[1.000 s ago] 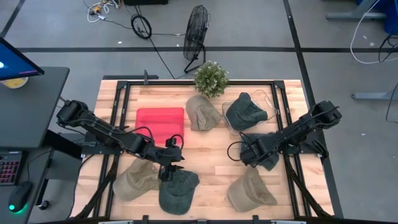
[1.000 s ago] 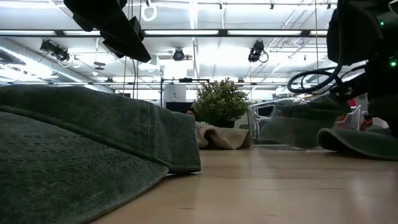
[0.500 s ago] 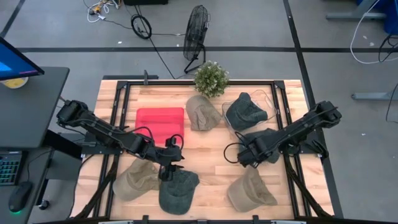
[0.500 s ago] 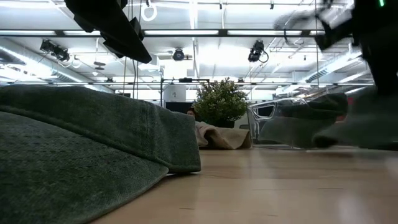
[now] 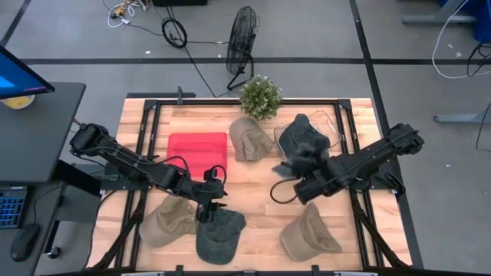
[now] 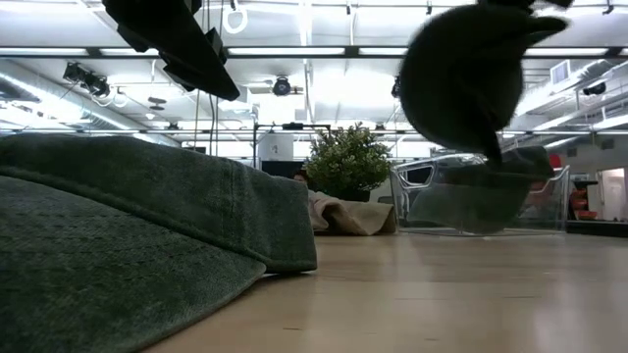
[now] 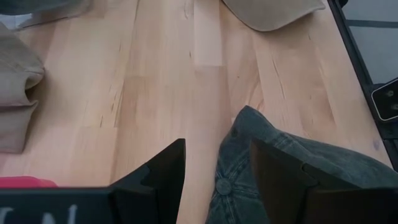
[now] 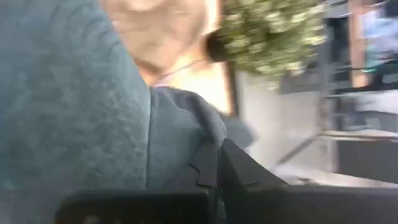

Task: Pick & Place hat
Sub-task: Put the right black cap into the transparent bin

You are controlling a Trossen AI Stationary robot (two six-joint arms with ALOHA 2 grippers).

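Wooden counter (image 5: 253, 180) is crowded. Potted plant (image 5: 260, 96) sits at the far edge, middle. Red tray (image 5: 198, 151) lies left of centre. Tan hat (image 5: 250, 138) lies just right of the tray, near the plant. Clear bin (image 5: 326, 126) is at the far right, with a dark green hat (image 5: 295, 134) in it. Another tan hat (image 5: 309, 234) sits near the front edge on the right, a third tan hat (image 5: 166, 222) at the front left, and touching that one a green hat (image 5: 220, 234) at the front edge. In the low view this green hat (image 6: 128, 235) fills the whole left side and blocks that part of the counter; the plant (image 6: 343, 162) and bin (image 6: 476, 201) show behind it.

Left pincer (image 5: 205, 208) hangs just over the back edge of the green hat at the front, fingers (image 7: 165, 171) apart with nothing between them, the hat's top button (image 7: 222, 185) showing in the gap.

Carried hat (image 5: 307, 152) is dark grey-green, soft, crumpled and hanging in a round lump. It is off the counter, in the air at right of centre, beside the near side of the bin. Low view shows it (image 6: 471, 69) well above the wood, in front of the bin. Right pincer (image 5: 310, 184) is clamped on its fabric; in the right wrist view the fingers (image 8: 214, 168) are pressed together on a fold of cloth (image 8: 74, 99) that fills most of that view.
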